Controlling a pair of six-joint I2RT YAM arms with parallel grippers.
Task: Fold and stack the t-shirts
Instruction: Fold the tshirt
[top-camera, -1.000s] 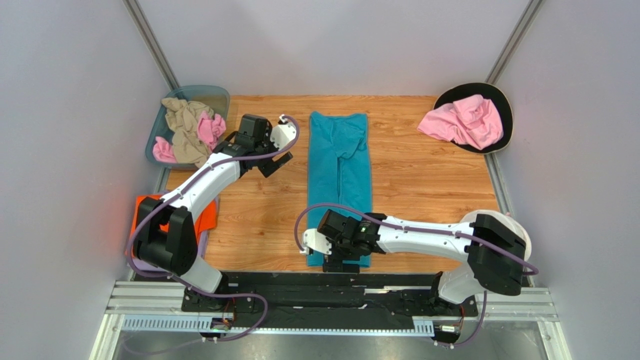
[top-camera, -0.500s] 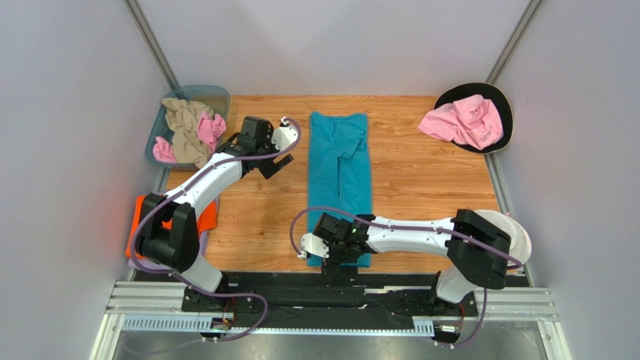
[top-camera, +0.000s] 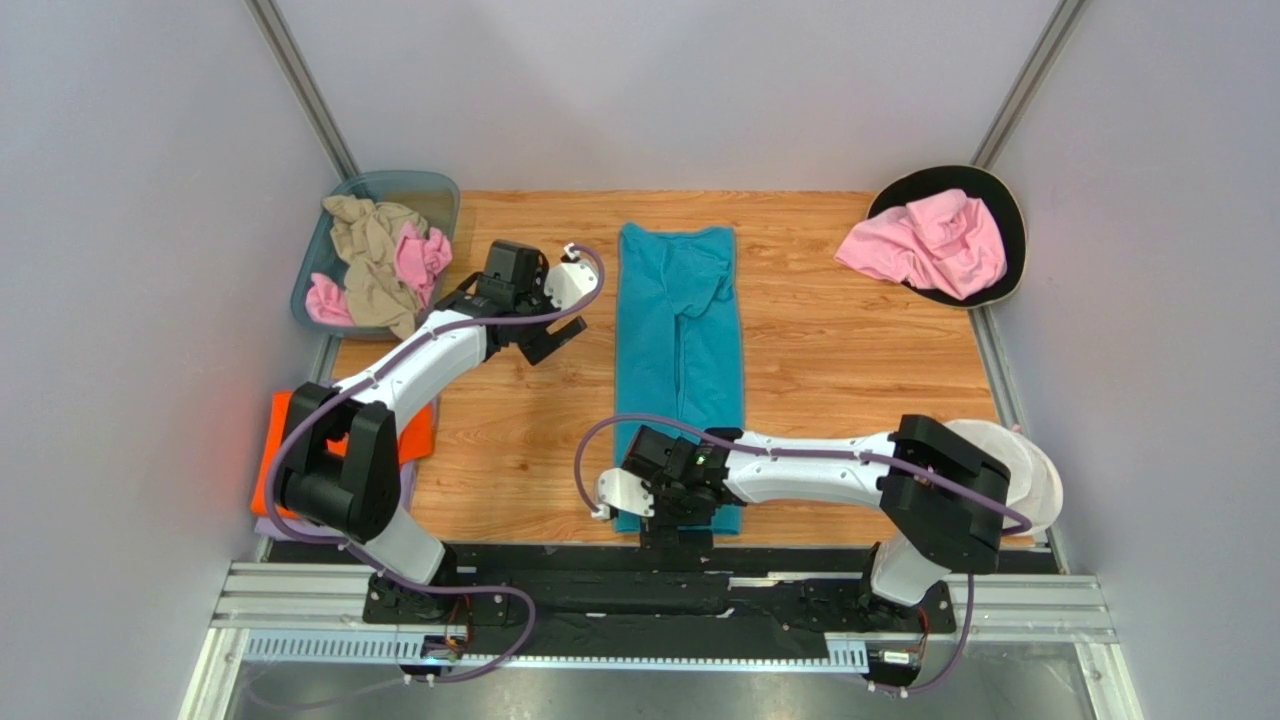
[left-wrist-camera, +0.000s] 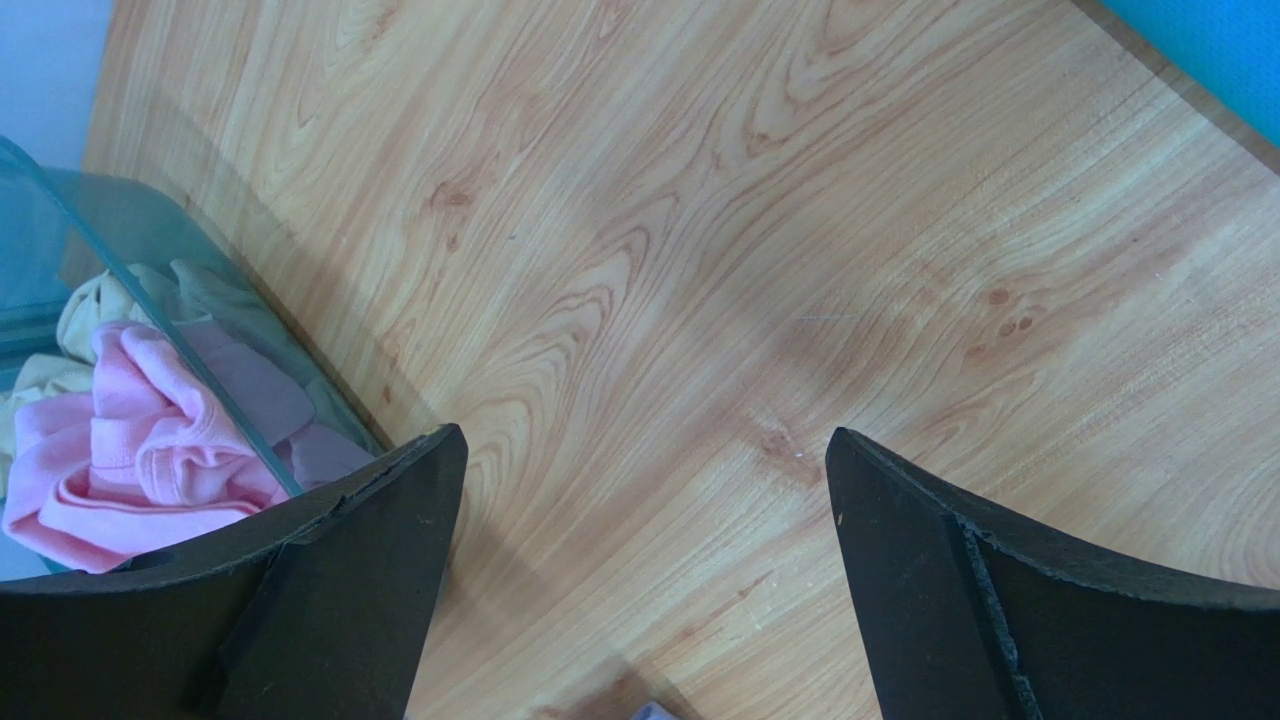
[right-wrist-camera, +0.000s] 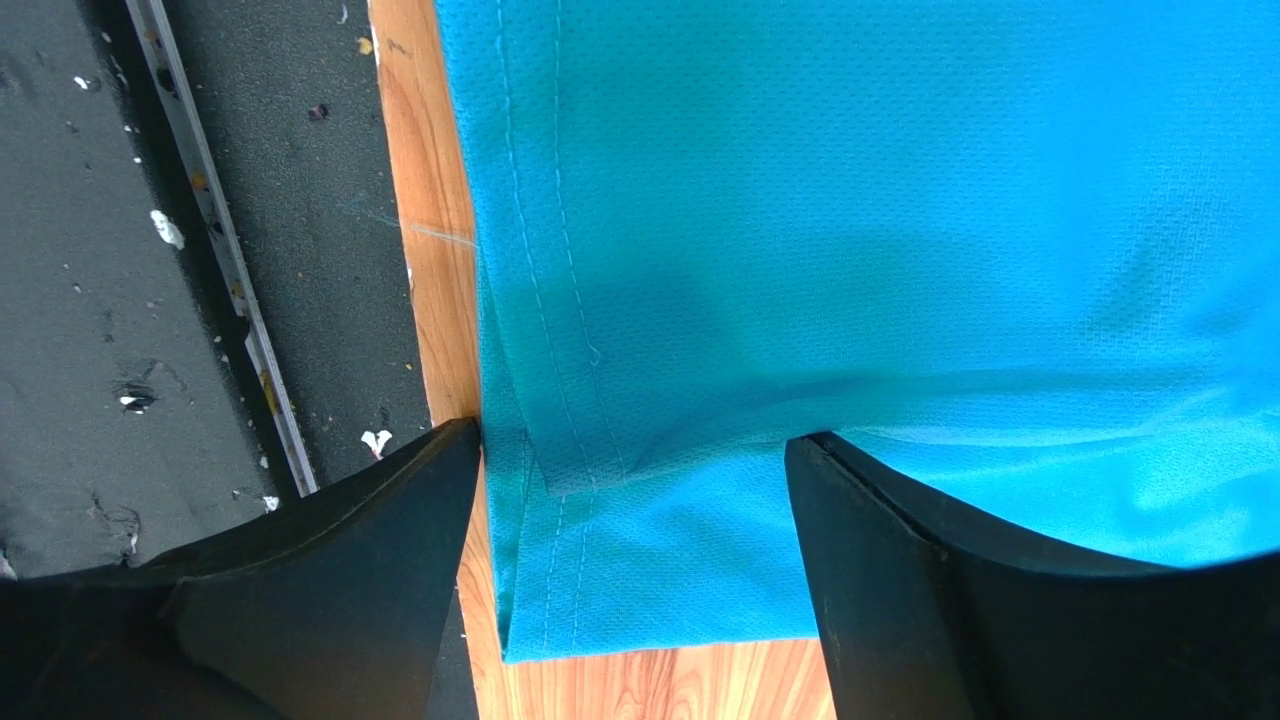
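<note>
A teal t-shirt (top-camera: 681, 338) lies folded into a long strip down the middle of the table, and it fills the right wrist view (right-wrist-camera: 902, 225). My right gripper (top-camera: 657, 515) (right-wrist-camera: 631, 465) stands open over the near hem corner. One finger is at the table edge and the other lies on the cloth. My left gripper (top-camera: 550, 320) (left-wrist-camera: 643, 450) hangs open over bare wood, left of the strip. A pink t-shirt (top-camera: 924, 243) lies crumpled at the far right. An orange t-shirt (top-camera: 415, 435) lies by the left arm's base, with lavender cloth (top-camera: 271, 527) under it.
A clear bin (top-camera: 433, 192) at the far left holds beige (top-camera: 361, 248) and pink (top-camera: 425, 258) t-shirts; its wall (left-wrist-camera: 90, 240) shows in the left wrist view. The far-right pink shirt lies in a black round bin (top-camera: 1010, 210). A white dish (top-camera: 1038, 483) sits behind the right arm's base.
My right gripper has come down at the teal shirt's near hem and its jaws have narrowed a little. The left gripper has drifted slightly nearer, still open.
</note>
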